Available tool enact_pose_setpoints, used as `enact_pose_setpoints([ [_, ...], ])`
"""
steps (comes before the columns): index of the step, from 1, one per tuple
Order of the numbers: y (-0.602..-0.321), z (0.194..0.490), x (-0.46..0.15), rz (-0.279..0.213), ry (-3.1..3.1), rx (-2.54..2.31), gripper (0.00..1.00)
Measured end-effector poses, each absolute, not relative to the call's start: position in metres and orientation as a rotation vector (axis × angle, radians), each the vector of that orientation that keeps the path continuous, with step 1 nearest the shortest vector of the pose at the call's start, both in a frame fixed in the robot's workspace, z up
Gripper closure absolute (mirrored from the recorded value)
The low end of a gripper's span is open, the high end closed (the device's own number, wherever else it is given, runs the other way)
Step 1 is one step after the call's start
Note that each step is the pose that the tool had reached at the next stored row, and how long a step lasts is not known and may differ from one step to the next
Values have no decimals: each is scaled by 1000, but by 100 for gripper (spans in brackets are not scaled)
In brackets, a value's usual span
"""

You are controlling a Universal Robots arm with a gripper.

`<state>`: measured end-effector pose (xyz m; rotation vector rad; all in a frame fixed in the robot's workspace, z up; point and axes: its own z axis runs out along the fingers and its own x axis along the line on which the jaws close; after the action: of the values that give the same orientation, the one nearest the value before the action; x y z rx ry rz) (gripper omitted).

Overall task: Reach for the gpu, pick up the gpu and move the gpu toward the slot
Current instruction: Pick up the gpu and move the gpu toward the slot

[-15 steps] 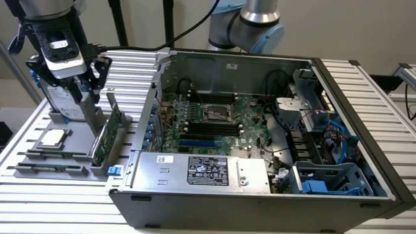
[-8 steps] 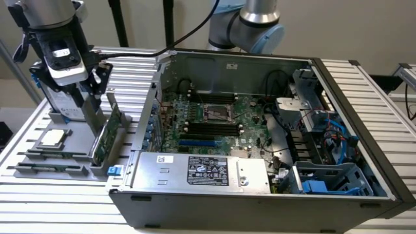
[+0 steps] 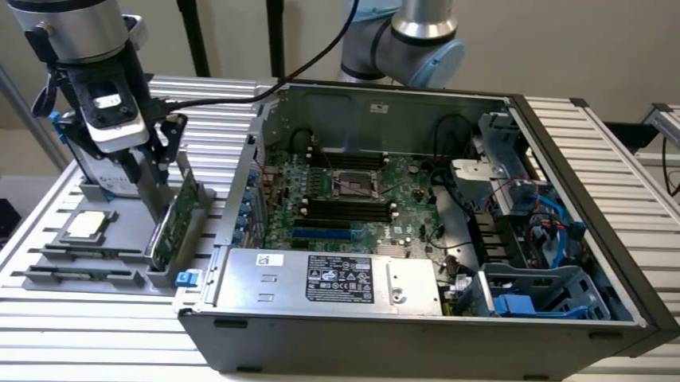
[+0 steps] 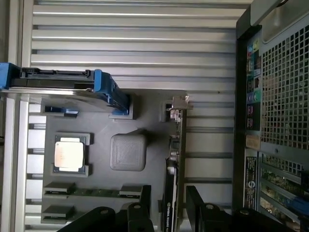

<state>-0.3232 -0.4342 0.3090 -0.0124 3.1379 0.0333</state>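
Over the gray holder tray (image 3: pixel 64 267), the gripper (image 3: pixel 159 179) is spread wide, with a finger on either side of the gpu (image 3: pixel 181 215). The card stands on edge in the tray, beside the open computer case (image 3: pixel 425 338).

In the exterior view, the tray (image 3: pixel 119 212) sits on the table (image 3: pixel 595 151) at nine o'clock of the computer case (image 3: pixel 425 334), just beside it. On the tray lies the chip (image 3: pixel 87 225). The hard drive (image 4: pixel 53 79) stands at twelve o'clock of the chip and the memory sticks (image 3: pixel 80 276) lie at six o'clock. The card (image 3: pixel 175 219) stands on edge at three o'clock, between chip and case. The gripper (image 3: pixel 158 171) hangs over the card, a finger on each side. Inside the case, the power supply (image 3: pixel 330 278) lies at six o'clock of the motherboard (image 3: pixel 340 199), with the drive cage (image 3: pixel 531 290) at four o'clock.
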Motion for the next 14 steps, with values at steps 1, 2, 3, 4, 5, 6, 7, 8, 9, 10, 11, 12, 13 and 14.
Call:
enact_pose_setpoints([
  [1, -434, 307, -323, 33, 3138, -12, 58],
  [2, -434, 305, -323, 33, 3138, -12, 58],
  [3, -434, 304, -323, 33, 3138, -12, 58],
  [4, -434, 302, -323, 33, 3138, -12, 58],
  [5, -434, 300, -323, 33, 3138, -12, 58],
  [6, -434, 298, -323, 33, 3138, -12, 58],
  [7, -434, 296, -323, 33, 3138, -12, 58],
  [8, -434, 295, -323, 32, 3138, -12, 58],
  [9, -434, 293, -322, 31, 3138, -12, 58],
  [10, -434, 291, -322, 30, 3138, -12, 58],
  [11, -434, 289, -321, 28, 3138, -12, 58],
  [12, -434, 287, -321, 27, 3138, -12, 58],
  [13, -434, 286, -320, 25, 3138, -12, 58],
  [14, -434, 284, -320, 24, 3138, -12, 58],
])
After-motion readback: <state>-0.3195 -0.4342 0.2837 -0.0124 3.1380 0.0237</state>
